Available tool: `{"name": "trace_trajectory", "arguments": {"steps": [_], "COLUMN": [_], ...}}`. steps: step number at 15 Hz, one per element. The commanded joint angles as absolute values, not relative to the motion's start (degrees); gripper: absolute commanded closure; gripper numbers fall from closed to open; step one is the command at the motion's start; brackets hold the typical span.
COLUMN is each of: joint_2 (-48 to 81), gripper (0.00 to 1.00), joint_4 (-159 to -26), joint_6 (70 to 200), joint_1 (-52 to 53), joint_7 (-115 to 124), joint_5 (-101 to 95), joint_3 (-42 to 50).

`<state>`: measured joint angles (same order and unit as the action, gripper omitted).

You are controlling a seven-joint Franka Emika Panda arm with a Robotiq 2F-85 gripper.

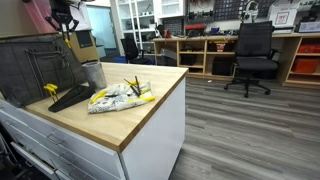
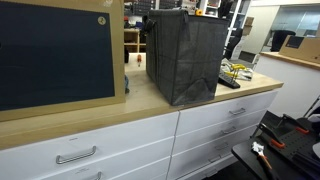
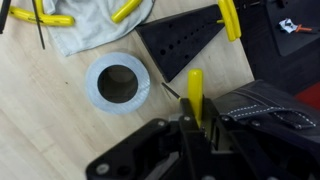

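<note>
Yellow plastic tool handle (image 3: 195,90) | my gripper (image 3: 197,122) is clamping its lower end | I'm judging it light, stiff, slick | tape roll (image 3: 118,82) lying at ten o'clock.

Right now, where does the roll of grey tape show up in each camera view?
Exterior view: tape roll stands mid-counter, just right of the grey bag.
Exterior view: tape roll not visible; the grey bag fills the middle of the counter.
Wrist view: tape roll lies left of centre; the grey bag is at lower right.
Shared landmark: the grey bag.
</note>
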<state>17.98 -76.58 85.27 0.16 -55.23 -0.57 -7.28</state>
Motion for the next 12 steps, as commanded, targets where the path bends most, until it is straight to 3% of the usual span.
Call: {"name": "trace_trajectory", "arguments": {"steps": [1, 12], "joint_2": [15.1, 8.9], "gripper": [0.96, 0.96], "joint_4": [-80.9, -95.1], "joint_6": [83.9, 89.3], "joint_1": [-0.2, 1.5], "joint_7": [-58.8, -62.8], "joint_5": [-0.2, -1.9], "joint_3": [-6.8, -7.1]}}
